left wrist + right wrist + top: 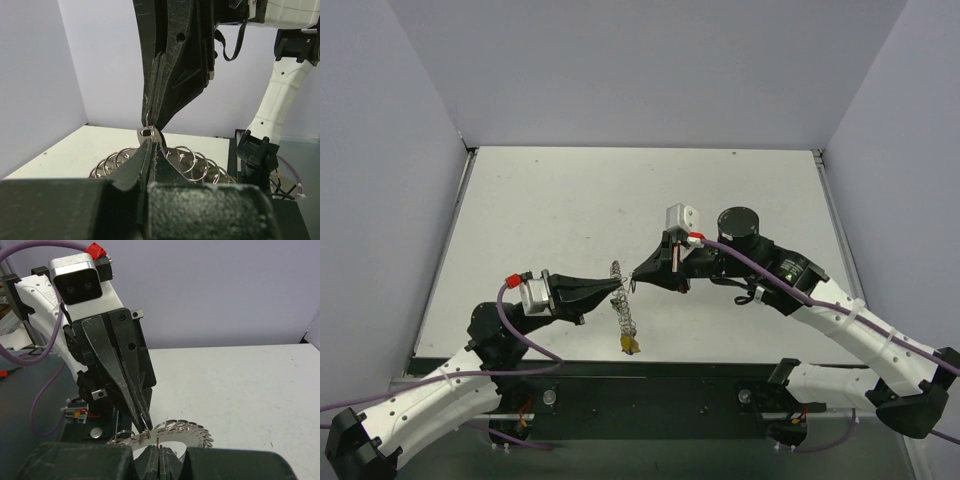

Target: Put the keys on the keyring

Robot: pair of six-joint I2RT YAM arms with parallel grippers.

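Left tool [619, 287] and right tool [635, 273] — both shut — nearly meet over the white desk [540, 220]. A silvery coiled wire keyring [624, 310] is held at the left tip.

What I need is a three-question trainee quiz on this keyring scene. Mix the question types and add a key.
1. True or false: the left gripper and the right gripper both stand wide open.
2. In the top view, what colour is the key at the near end of the keyring? A red; B yellow; C blue.
3. Fill in: the two grippers' tips meet at the ____.
Key: 1 false, both are shut; 2 B; 3 keyring.
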